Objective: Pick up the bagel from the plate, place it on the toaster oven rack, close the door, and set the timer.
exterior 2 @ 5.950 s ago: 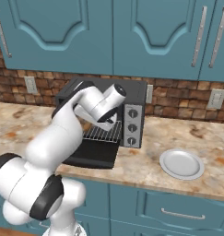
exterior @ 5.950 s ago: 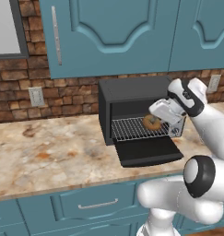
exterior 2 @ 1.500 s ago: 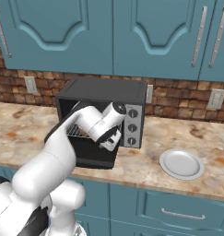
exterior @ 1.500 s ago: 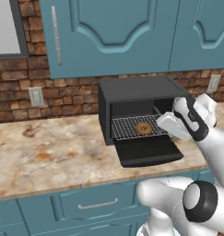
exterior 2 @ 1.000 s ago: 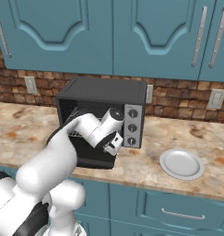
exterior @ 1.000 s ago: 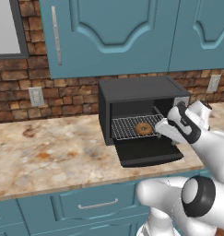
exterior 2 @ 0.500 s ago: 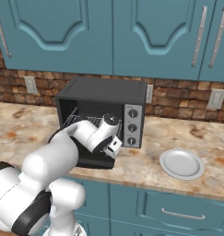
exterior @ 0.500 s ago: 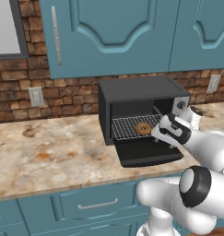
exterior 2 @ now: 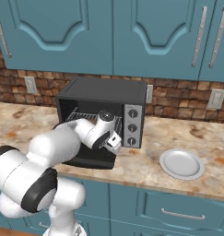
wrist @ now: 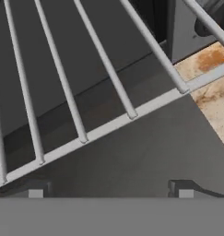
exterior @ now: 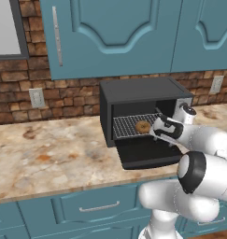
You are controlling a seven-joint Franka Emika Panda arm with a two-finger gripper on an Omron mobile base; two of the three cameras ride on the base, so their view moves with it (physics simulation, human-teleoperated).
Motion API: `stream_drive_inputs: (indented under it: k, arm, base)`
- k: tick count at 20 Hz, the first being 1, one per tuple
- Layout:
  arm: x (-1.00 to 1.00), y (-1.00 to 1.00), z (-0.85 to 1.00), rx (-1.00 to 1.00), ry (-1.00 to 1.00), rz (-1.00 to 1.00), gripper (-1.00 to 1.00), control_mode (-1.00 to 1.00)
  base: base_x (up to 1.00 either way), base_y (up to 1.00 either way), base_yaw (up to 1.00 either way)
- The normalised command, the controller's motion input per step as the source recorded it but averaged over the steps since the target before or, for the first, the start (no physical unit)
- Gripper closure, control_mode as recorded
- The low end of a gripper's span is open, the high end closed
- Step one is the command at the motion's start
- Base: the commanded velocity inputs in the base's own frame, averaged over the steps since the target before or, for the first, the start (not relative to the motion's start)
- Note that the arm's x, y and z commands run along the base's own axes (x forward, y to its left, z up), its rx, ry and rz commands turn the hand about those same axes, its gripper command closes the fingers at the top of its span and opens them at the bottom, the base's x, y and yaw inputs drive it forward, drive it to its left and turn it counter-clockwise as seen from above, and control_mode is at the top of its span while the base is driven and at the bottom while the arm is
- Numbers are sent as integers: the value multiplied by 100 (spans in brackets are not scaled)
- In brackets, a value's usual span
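Observation:
The golden-brown bagel (exterior: 143, 126) lies on the silver wire toaster oven rack (exterior: 129, 125) inside the black toaster oven (exterior: 138, 93). The door (exterior: 145, 154) hangs open, lying flat in front of the cavity. My gripper (exterior: 158, 134) is open and holds nothing. It hovers low by the rack's front right corner, just right of the bagel and above the door. In the hand view the gripper (wrist: 109, 191) has its fingertips (wrist: 36, 190) wide apart over the door (wrist: 132, 159), with the rack's front bar (wrist: 109, 126) just ahead. The pale plate (exterior 2: 181, 164) sits bare on the counter to the oven's right.
The oven's silver control panel with three dark knobs (exterior 2: 132, 120) is just right of my hand. Teal cabinets hang above the oven, and a brick wall runs behind it. Marbled counter (exterior: 54, 158) stretches left of the oven and around the plate.
My hand has moved forward a little toward the oven. Its jaws stay open, and the bagel stays put on the rack.

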Motion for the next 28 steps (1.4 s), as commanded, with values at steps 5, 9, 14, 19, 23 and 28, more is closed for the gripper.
stream_drive_inputs:
  k: [5, 9, 14, 19, 23, 28]
  arm:
    - [39, 0, -5, -5, 0, -5, -100, -100]
    - [38, 0, 0, -2, 0, -4, -100, -100]
    - [-52, -10, 9, 0, -2, -1, -100, -100]
    - [-100, -31, 47, 0, 0, 0, -100, -100]
    - [-95, -12, 65, 0, 0, -1, -100, -100]
    - [-65, 0, 13, 1, 7, -6, -100, -100]
  base:
    - [0, 0, 0]
    - [0, 0, 0]
    - [0, 0, 0]
    - [0, 0, 0]
    - [0, 0, 0]
    - [0, 0, 0]
